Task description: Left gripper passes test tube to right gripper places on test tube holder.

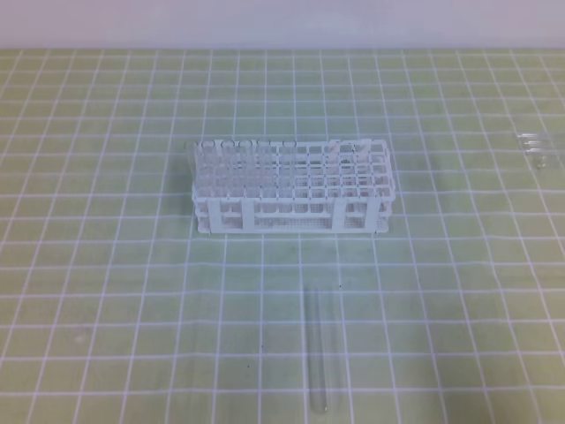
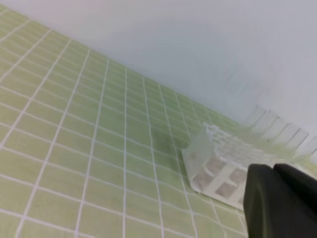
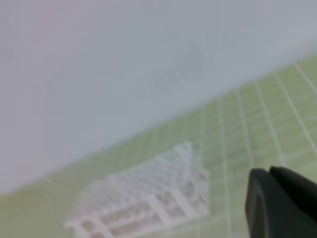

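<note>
Two grippers are closed, and neither holds anything. The left gripper [image 2: 270, 171] shows only in its own wrist view, as dark fingers pressed together at the lower right corner. The right gripper [image 3: 268, 172] appears the same way in its wrist view, jaws together at the lower right corner. Neither gripper appears in the overhead view.

The test tube [image 1: 319, 353] lies flat on the green gridded mat [image 1: 106, 265], in front of the rack and apart from it, with its rounded end toward the near edge of the overhead view. The test tube holder [image 1: 291, 187] stands upright near the middle of the mat; clear tubes stand in its front row. A small clear plastic piece [image 1: 535, 146] lies well apart, at the far right edge. Behind the mat stands a pale wall [image 1: 282, 22].
</note>
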Controlling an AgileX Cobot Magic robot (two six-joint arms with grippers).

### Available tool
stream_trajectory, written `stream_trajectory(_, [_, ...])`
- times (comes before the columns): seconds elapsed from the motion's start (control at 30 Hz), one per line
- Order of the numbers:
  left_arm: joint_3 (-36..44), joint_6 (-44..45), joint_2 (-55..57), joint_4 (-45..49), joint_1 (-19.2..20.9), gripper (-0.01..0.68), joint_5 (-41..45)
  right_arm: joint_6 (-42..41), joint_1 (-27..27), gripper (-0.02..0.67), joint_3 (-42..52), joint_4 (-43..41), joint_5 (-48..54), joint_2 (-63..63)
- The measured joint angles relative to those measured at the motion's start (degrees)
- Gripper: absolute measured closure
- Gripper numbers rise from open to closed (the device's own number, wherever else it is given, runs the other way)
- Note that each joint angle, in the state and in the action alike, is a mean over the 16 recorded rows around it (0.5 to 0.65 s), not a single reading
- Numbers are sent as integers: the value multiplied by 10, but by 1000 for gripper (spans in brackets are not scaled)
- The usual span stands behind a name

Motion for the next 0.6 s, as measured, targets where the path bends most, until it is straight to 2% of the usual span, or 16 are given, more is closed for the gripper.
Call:
stream_trajectory(0.27, [-76, 16, 82, -24, 0, 675, 49, 0, 0, 665, -130, -29, 112, 132])
stream_trajectory(0.47, [-176, 57, 210, -33, 0, 675, 131, 0, 0, 665, -238, -79, 215, 266])
stream_trajectory(0.6, [-245, 114, 311, -70, -5, 675, 194, -1, 0, 665, -287, -104, 273, 339])
